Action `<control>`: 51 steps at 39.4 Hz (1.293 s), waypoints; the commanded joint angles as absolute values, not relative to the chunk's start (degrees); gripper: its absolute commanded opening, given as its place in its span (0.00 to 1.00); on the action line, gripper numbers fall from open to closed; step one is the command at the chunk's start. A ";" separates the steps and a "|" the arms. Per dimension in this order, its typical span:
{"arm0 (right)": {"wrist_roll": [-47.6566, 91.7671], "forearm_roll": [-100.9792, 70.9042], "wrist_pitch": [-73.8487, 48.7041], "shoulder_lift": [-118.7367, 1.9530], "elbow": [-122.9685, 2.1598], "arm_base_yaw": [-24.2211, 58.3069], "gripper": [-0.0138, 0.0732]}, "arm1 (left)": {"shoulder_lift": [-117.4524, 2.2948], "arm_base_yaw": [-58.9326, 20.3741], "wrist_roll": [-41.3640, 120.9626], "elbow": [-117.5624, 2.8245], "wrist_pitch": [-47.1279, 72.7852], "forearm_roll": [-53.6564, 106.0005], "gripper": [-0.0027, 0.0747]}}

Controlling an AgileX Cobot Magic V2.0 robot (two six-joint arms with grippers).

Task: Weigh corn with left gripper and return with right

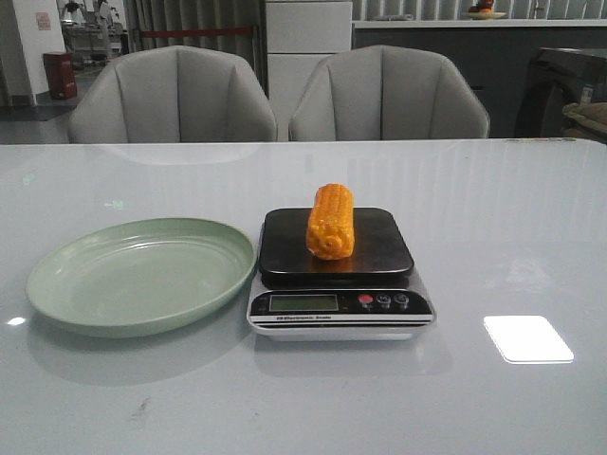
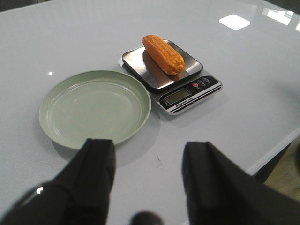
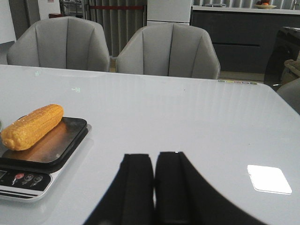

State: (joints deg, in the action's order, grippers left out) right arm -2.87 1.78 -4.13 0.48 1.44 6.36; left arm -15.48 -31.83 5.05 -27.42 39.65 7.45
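Corn (image 1: 330,223) lying on scale (image 1: 337,248), plate (image 1: 142,275) just beside.
Left gripper (image 2: 149,176) spread wide, right gripper (image 3: 154,185) seemingly pressed together; both holding nothing, above bare table (image 1: 493,218).

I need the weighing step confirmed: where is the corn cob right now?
In the front view, the corn cob lies on the kitchen scale platform at table centre, just right of the pale green plate.
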 commanded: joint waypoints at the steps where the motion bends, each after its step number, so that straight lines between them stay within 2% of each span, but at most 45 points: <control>1: -2.77 2.43 0.55 1.64 2.07 6.06 0.36 | -11.03 -31.67 5.13 -25.90 36.14 7.63 0.29; 3: -2.77 2.43 0.55 1.64 2.07 6.06 0.36 | -8.70 -31.67 5.13 -24.73 35.55 7.63 0.19; 4: -2.77 2.43 0.55 1.64 2.07 6.06 0.36 | -7.82 -31.67 5.13 -24.37 35.10 7.63 0.17; 6: -2.77 2.43 0.55 1.64 2.07 6.06 0.36 | -6.07 -31.67 5.13 -23.67 34.29 7.63 0.20; 20: -2.77 2.43 1.94 1.64 2.07 6.06 0.36 | -3.31 -31.67 5.13 -23.55 34.41 7.63 0.19; 31: -2.40 2.43 14.44 1.60 0.38 6.06 0.36 | -3.31 -31.67 5.13 -23.55 34.41 7.63 0.19; 36: -2.40 2.43 11.42 -0.27 -4.43 6.06 0.36 | -3.31 -31.67 5.13 -23.55 34.41 7.63 0.20; 43: -2.40 2.43 5.02 -9.42 -13.44 6.06 0.36 | -3.31 -31.67 5.13 -23.55 34.41 7.63 0.19; 51: -2.49 2.36 -8.98 -19.24 -21.71 6.06 0.36 | -3.31 -31.67 5.13 -23.55 34.41 7.63 0.20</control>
State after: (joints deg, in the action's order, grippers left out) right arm -2.76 1.78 -6.58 -15.18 -17.46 6.36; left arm -2.57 -31.83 5.05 -22.16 38.75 7.19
